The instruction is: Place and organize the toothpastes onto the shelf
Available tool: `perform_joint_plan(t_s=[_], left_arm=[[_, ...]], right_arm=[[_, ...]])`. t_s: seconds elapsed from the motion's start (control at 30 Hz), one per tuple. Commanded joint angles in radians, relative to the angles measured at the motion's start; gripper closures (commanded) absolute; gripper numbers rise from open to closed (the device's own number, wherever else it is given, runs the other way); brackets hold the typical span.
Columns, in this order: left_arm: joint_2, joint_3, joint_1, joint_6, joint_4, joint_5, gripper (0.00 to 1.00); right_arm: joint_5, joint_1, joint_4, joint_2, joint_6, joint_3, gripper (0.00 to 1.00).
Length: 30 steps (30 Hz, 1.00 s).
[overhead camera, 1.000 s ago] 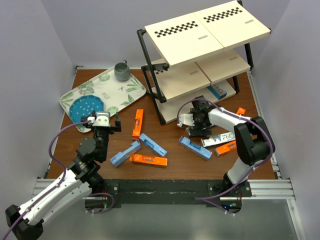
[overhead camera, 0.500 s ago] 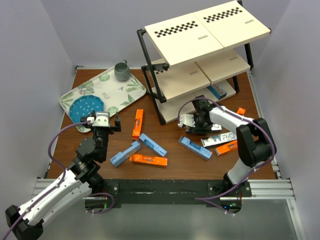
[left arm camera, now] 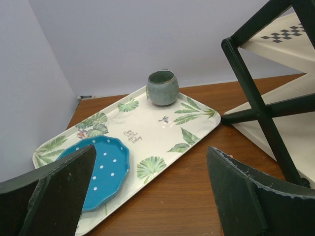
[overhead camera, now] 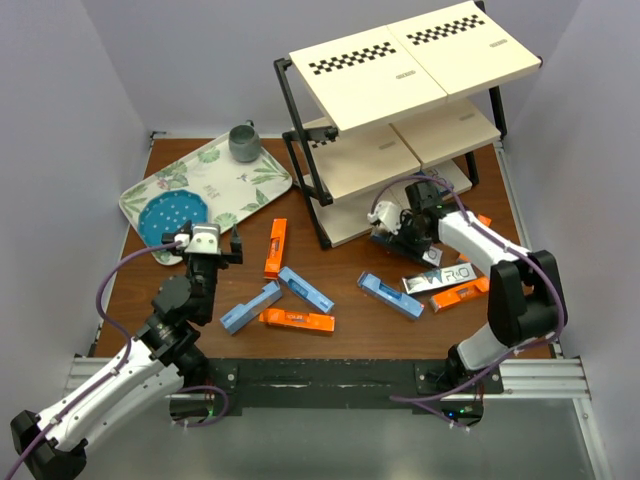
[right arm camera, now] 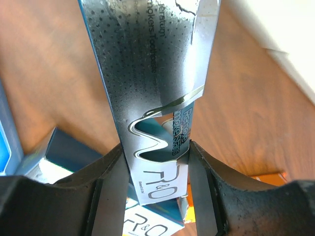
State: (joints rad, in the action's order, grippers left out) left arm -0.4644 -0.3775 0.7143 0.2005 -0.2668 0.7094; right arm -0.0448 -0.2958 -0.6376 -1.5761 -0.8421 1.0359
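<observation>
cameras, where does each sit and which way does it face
top external: above and behind the arms, looking down on the table; both arms show.
left wrist: on the left arm, facing out over the leaf tray toward the shelf; the open left gripper frames the bottom.
right wrist: looks down along the right gripper, shut on a silver toothpaste carton.
shared: leaf tray and shelf appear in the top and left wrist views.

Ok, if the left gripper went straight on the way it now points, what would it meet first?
Most likely the back wall, behind the leaf-patterned white tray. The left gripper is open.
</observation>
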Motion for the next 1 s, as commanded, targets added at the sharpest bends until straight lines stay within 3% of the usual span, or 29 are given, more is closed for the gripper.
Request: perform_joint_plan(t_s=[0.0, 0.4, 0.63, 0.97], left_arm=[[-0.005, -0.017, -0.004, -0.023, -0.017, -0.010, 0.01], [-0.019, -0.017, -0.004, -0.021, -0.018, -0.014, 0.01], [-0.020, -0.015, -0.004, -0.015, -0.018, -0.005, 0.01], [-0.029, -0.012, -0.004, -0.018, -0.020, -0.014, 0.01]], right_arm=[[-0.038, 0.029, 0.174, 0.080, 0.188, 0.004, 0.72], [0.077, 0.038, 0.410, 0.008, 0.440, 0.016, 0.70], [0.074, 0.037, 0.575, -0.004, 0.488, -0.069, 0.68], [0.112, 0.038, 0.664, -0.012, 0.584, -0.135, 0.55]])
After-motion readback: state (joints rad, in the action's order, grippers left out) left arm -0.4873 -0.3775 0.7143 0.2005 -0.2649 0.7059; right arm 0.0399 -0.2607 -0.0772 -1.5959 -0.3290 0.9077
